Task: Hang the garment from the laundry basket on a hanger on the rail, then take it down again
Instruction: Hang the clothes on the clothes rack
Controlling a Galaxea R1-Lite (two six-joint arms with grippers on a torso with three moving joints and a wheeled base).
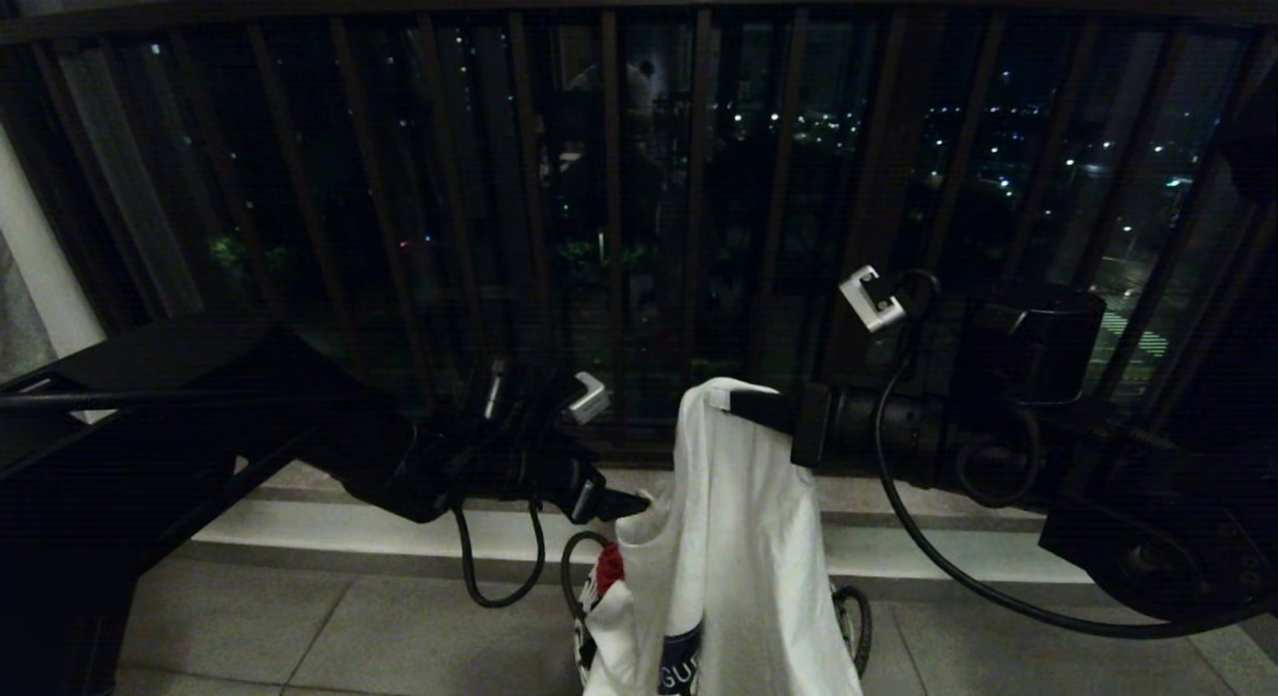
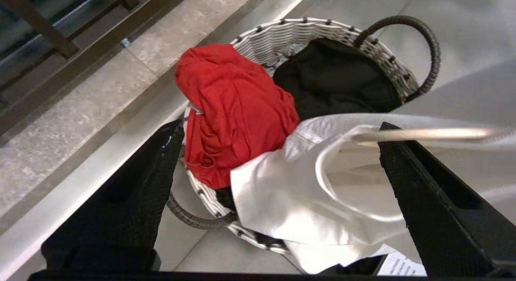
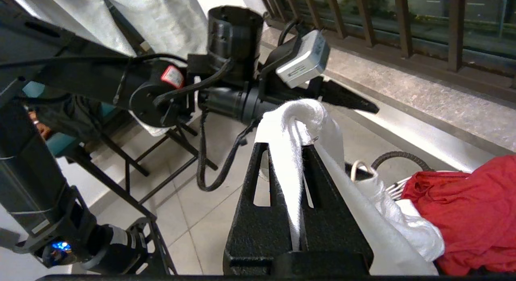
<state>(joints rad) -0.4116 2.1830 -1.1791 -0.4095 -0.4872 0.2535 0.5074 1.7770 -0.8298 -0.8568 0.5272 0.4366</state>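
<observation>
Pinching a fold of the white printed T-shirt, the right gripper holds it above the round woven laundry basket; the left gripper stands spread beside the cloth.

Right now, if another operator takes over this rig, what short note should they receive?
Right gripper: shut on the white T-shirt, held up above the laundry basket.
Left gripper: open, empty, beside the shirt's hanging part.
Basket on the floor still holds a red garment and a black garment.
Done: shirt lifted out.
Left: hanging it on the hanger and rail, neither in view, then taking it down.
</observation>
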